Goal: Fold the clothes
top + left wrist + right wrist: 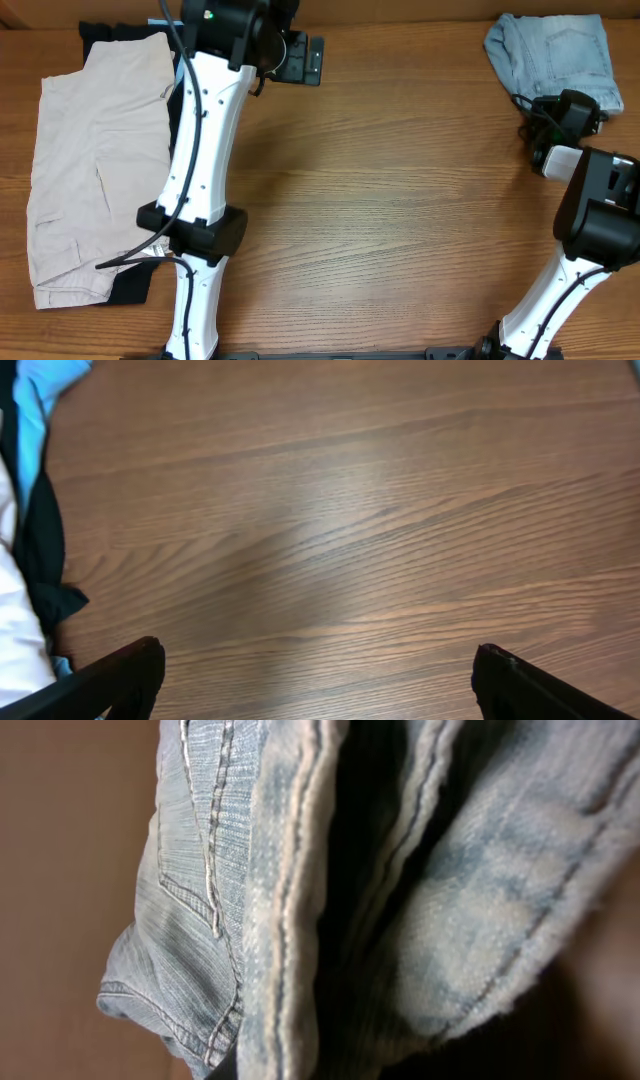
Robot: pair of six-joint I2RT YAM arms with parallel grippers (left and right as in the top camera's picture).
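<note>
Up at the counter's [400,220] far right corner the denim shorts [552,52] lie bunched. The right jaws sit at their near edge, but I cannot tell their grip. The left jaws gape wide over bare wood, near the beige cargo shorts [95,160].

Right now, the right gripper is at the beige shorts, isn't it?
No. The right gripper is at the light-blue denim shorts, not the beige shorts, which lie on the table's far left. The overhead view shows it.
</note>
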